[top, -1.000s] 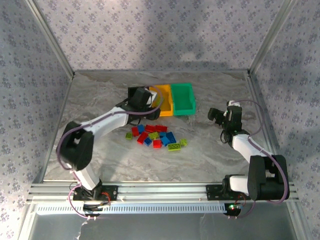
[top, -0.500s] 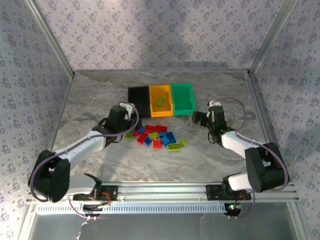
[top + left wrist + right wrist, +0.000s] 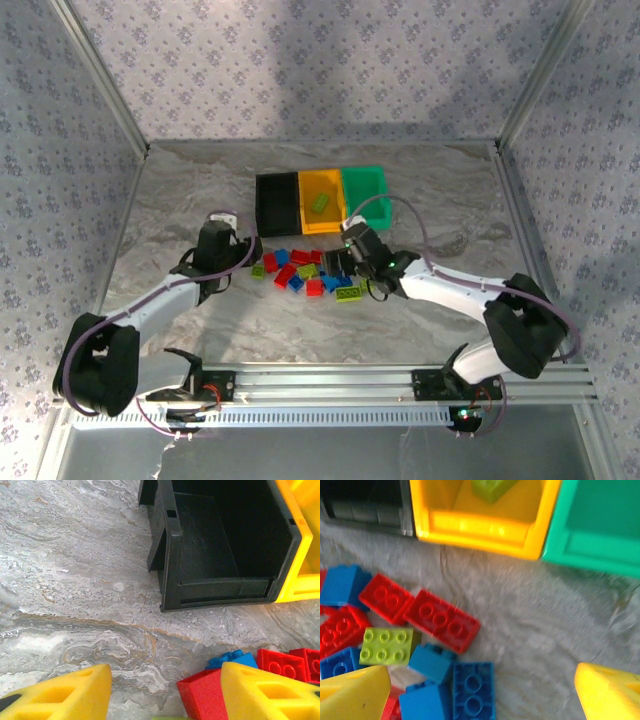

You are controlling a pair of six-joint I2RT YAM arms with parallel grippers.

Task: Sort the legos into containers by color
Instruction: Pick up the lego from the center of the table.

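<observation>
Top external: one yellow-green brick (image 3: 320, 202) sits in the orange-yellow bin (image 3: 324, 226), remaining legos (image 3: 290, 276) unsorted just before it; left gripper (image 3: 165, 695), right gripper (image 3: 482, 695) both spread, empty.

Grey marbled table top (image 3: 75, 580) lies below the left gripper (image 3: 165, 700); walls with floral wallpaper (image 3: 320, 60) stand far beyond it, an aluminium rail (image 3: 330, 380) behind it.

Bare table (image 3: 180, 200) left of bins (image 3: 338, 200); legos (image 3: 310, 272) packed tight, gaps narrow.
</observation>
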